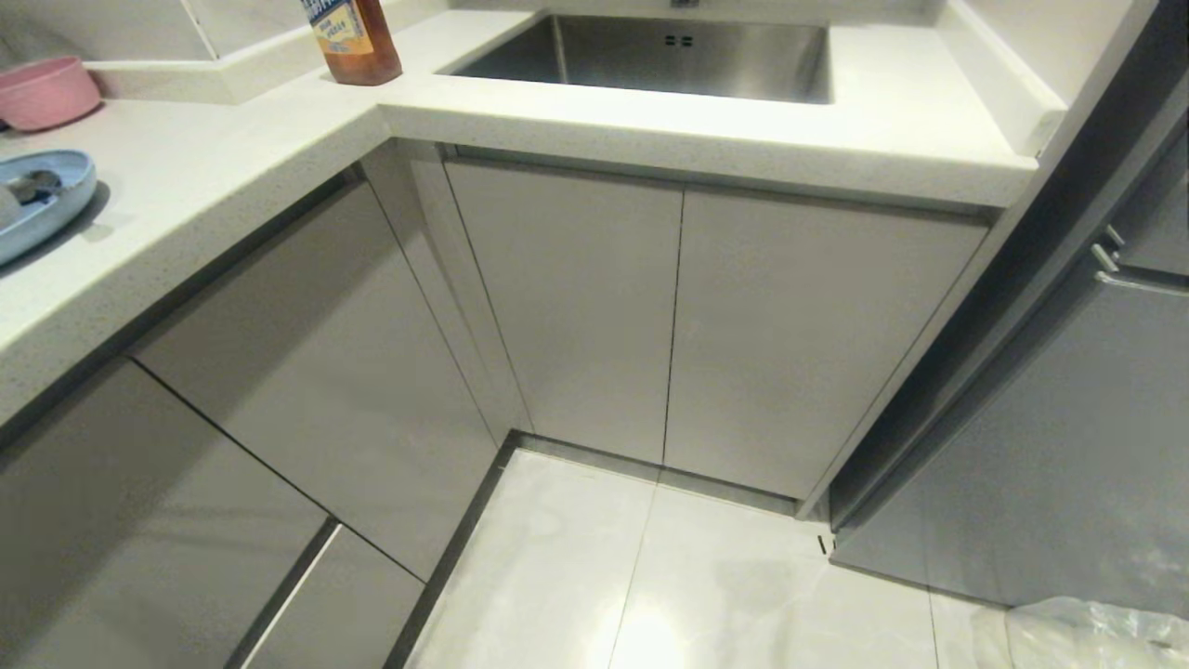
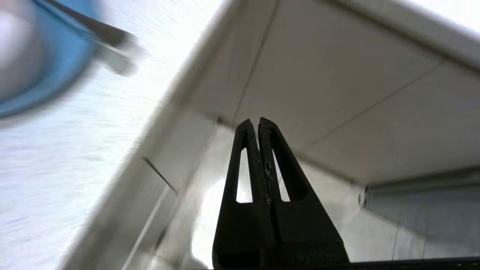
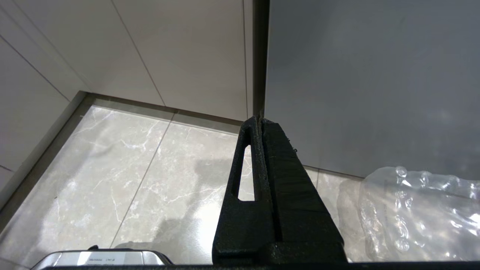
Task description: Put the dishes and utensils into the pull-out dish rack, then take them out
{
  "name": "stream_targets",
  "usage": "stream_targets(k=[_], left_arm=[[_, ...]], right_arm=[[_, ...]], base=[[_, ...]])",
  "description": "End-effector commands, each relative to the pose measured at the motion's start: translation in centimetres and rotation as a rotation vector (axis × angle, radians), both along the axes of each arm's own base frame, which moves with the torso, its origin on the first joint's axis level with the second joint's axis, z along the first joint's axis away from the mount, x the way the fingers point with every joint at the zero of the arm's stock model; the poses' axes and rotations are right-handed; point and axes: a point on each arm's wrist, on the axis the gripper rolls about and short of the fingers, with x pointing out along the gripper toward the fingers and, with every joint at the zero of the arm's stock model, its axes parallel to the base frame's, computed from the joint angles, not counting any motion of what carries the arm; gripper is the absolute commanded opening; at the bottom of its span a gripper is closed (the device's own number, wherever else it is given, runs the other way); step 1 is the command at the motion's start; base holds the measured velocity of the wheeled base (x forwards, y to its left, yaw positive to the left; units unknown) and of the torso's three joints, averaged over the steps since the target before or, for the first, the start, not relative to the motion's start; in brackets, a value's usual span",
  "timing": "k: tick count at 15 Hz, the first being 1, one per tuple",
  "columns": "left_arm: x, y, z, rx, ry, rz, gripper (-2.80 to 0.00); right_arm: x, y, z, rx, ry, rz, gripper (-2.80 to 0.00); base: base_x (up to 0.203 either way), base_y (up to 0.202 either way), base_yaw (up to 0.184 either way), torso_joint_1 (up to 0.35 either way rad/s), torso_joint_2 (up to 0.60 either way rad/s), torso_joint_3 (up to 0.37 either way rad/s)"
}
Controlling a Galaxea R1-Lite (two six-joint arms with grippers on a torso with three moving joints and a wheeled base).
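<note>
The light-blue plate (image 1: 42, 200) lies on the white countertop (image 1: 195, 195), left of the sink (image 1: 650, 56). The left gripper (image 2: 258, 123), fingers pressed together and empty, hangs off the countertop's edge, apart from the plate. The right gripper (image 3: 258, 120) is likewise closed, over the floor.

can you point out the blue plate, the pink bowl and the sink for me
blue plate (image 1: 58, 200): head view, on its raised rim at the near right edge.
pink bowl (image 1: 45, 93): head view, on its outer side wall.
sink (image 1: 743, 60): head view, on the steel back wall of the basin.
</note>
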Motion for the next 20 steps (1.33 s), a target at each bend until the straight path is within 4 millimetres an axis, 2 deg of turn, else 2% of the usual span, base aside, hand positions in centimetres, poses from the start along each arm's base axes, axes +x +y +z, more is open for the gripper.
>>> stream_targets(k=[1, 3, 5, 7, 9, 13, 14, 18, 20], left_arm=[[-5.5, 2.0, -0.1, -0.024, -0.109, 0.032, -2.80], [-9.3, 2.7, -2.0, -0.013, -0.155, 0.067, -2.80], [-12.9, 2.9, -4.9, 0.008, -0.197, 0.079, -2.80], [-15.0, 2.9, -8.9, 0.044, -0.223, 0.075, -2.80], [-15.9, 2.7, -13.2, 0.105, -0.243, 0.077, -2.80], [-16.6, 2.4, -20.8, 0.171, -0.289, 0.067, -2.80], [-16.2, 2.4, -22.7, 0.177, -0.289, 0.062, -2.80], [-12.6, 2.4, -28.2, 0.216, -0.349, 0.094, -2.80], [-11.3, 2.4, -31.1, 0.257, -0.314, 0.077, -2.80]], right_arm=[[0.0, 0.0, 0.0, 0.000, 0.001, 0.000, -2.80], [0.0, 0.0, 0.0, 0.000, 0.001, 0.000, -2.80], [0.0, 0.0, 0.0, 0.000, 0.001, 0.000, -2.80], [0.0, 0.0, 0.0, 0.000, 0.001, 0.000, -2.80], [0.0, 0.0, 0.0, 0.000, 0.001, 0.000, -2.80], [0.0, 0.0, 0.0, 0.000, 0.001, 0.000, -2.80], [0.0, 0.0, 0.0, 0.000, 0.001, 0.000, -2.80], [0.0, 0.0, 0.0, 0.000, 0.001, 0.000, -2.80], [0.0, 0.0, 0.0, 0.000, 0.001, 0.000, -2.80]], base=[[0.000, 0.000, 0.000, 0.000, 0.00, 0.000], [0.000, 0.000, 0.000, 0.000, 0.00, 0.000], [0.000, 0.000, 0.000, 0.000, 0.00, 0.000], [0.000, 0.000, 0.000, 0.000, 0.00, 0.000], [0.000, 0.000, 0.000, 0.000, 0.00, 0.000], [0.000, 0.000, 0.000, 0.000, 0.00, 0.000], [0.000, 0.000, 0.000, 0.000, 0.00, 0.000], [0.000, 0.000, 0.000, 0.000, 0.00, 0.000], [0.000, 0.000, 0.000, 0.000, 0.00, 0.000]])
